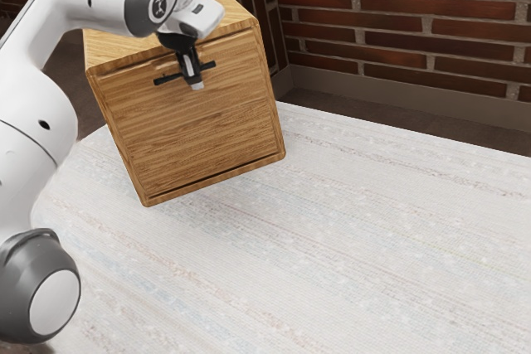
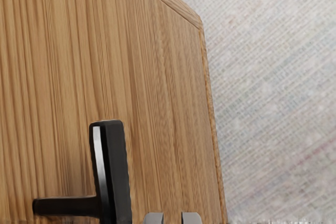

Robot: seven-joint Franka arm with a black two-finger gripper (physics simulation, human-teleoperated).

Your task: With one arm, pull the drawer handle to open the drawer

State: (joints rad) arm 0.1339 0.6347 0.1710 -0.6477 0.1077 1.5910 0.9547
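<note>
Simulated indoor room, red brick wall (image 1: 398, 22), cloth-covered table (image 1: 373, 246)

Wooden drawer (image 1: 195, 134) bears a black handle (image 1: 170, 77) near its top.

- The arm (image 1: 25, 122) wore smooth, glossy white shells, rounded like bent pipe.
- Dark grey bands ringed its joints; the wrist band (image 1: 143, 7) bore a small white round emblem (image 1: 158, 3).
- A grey end cap (image 1: 12, 275) framed a flat white disc (image 1: 54, 303).
- Small dark holes (image 1: 43, 124) dotted the white shell.
- The hand (image 1: 202, 12) was a white block.
- The gripper (image 1: 196, 80) was black; its fingers (image 2: 154, 217) ended in pale grey pads.
</note>
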